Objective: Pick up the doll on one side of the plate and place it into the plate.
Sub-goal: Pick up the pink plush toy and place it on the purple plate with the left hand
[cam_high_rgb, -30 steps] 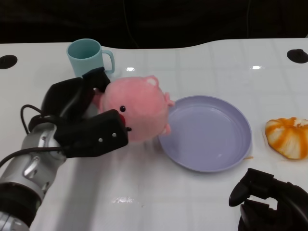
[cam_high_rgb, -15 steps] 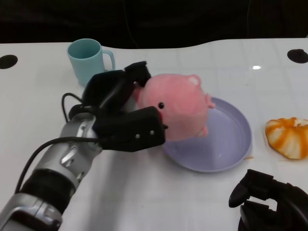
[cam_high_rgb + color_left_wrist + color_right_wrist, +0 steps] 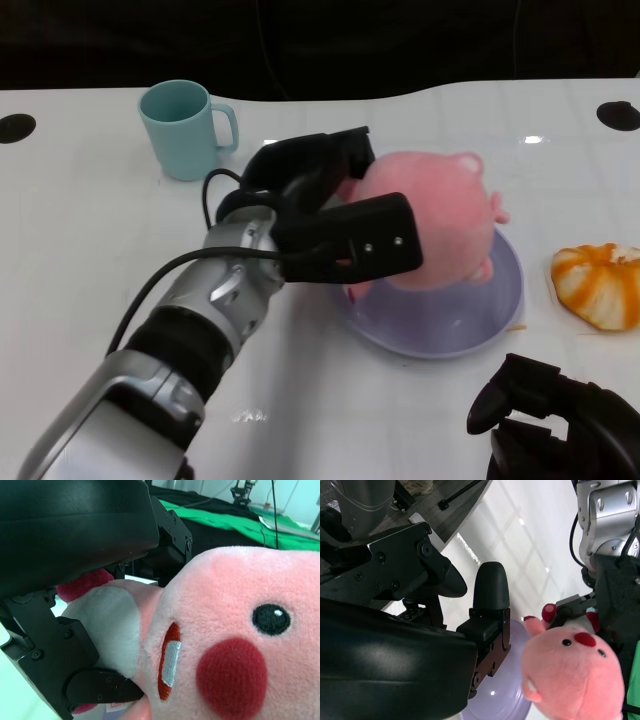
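The doll (image 3: 440,220) was gripped by the left hand (image 3: 335,225) over the plate (image 3: 500,300); it should be lowered centrally before release.

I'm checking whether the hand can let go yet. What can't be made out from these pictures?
- Head view: whether the doll touches the plate; doll and left hand cover the contact.
- Left wrist view: the doll fills it, no plate visible.
- Head view: right hand cut off by the edge.

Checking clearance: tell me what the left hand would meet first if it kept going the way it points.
Judging loosely, the left hand, gripping the pink doll, points across the purple plate; beyond it lies the orange-and-white object. Depth is unclear.
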Tool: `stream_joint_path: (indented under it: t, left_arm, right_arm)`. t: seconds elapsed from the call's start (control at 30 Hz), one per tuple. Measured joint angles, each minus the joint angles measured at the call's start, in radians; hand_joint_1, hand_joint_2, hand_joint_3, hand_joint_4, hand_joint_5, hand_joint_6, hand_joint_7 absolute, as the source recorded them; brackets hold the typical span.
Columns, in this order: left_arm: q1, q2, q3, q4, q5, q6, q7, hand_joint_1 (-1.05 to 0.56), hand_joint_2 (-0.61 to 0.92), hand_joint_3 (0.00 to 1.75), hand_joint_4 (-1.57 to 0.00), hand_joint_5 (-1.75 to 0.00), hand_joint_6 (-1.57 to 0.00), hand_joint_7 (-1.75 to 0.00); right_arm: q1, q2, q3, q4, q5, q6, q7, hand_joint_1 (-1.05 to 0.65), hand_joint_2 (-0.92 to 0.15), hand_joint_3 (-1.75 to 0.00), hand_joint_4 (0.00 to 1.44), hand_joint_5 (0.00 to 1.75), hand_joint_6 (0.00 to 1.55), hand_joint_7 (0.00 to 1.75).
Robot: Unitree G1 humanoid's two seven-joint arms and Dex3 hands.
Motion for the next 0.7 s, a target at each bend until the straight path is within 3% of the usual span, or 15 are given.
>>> stream_joint_path:
  t: [0.23,0.27,0.37,0.53,0.67,0.7]
  left_arm:
    - [-0.04,-0.066,-0.013,0.101,0.005,0.014,0.002,-0.23,0.74,0.74,-0.82,-1.75,-0.63,-1.72]
    - [-0.045,-0.073,-0.013,0.11,0.005,0.014,0.002,-0.23,0.74,0.75,-0.78,-1.73,-0.66,-1.63]
    - [-0.06,-0.096,-0.013,0.142,0.004,0.016,0.004,-0.23,0.75,0.73,-0.74,-1.72,-0.67,-1.57]
    - [-0.079,-0.13,-0.008,0.184,-0.008,0.02,0.015,-0.23,0.76,0.73,-0.75,-1.75,-0.65,-1.63]
    - [-0.088,-0.148,-0.007,0.209,-0.009,0.023,0.028,-0.23,0.76,0.67,-0.67,-1.57,-0.67,-1.36]
    - [-0.088,-0.149,-0.008,0.212,-0.009,0.023,0.028,-0.25,0.77,0.53,-0.69,-1.51,-0.7,-1.24]
  right_arm:
    - [0.004,0.0,0.005,-0.012,-0.004,0.0,-0.002,-0.12,-0.66,-1.19,0.67,1.75,0.52,1.58]
    - [0.004,0.0,0.006,-0.013,-0.004,0.0,-0.003,-0.12,-0.65,-1.2,0.68,1.75,0.52,1.58]
    - [0.006,0.0,0.006,-0.017,-0.004,0.001,-0.003,-0.11,-0.65,-1.21,0.68,1.75,0.52,1.58]
    - [0.009,0.0,0.006,-0.018,-0.004,0.001,-0.003,-0.1,-0.65,-1.22,0.68,1.75,0.52,1.58]
    - [0.009,0.0,0.007,-0.019,-0.004,0.001,-0.004,-0.09,-0.65,-1.22,0.67,1.75,0.52,1.58]
    - [0.009,0.0,0.007,-0.02,-0.004,0.002,-0.005,-0.09,-0.65,-1.22,0.67,1.75,0.51,1.58]
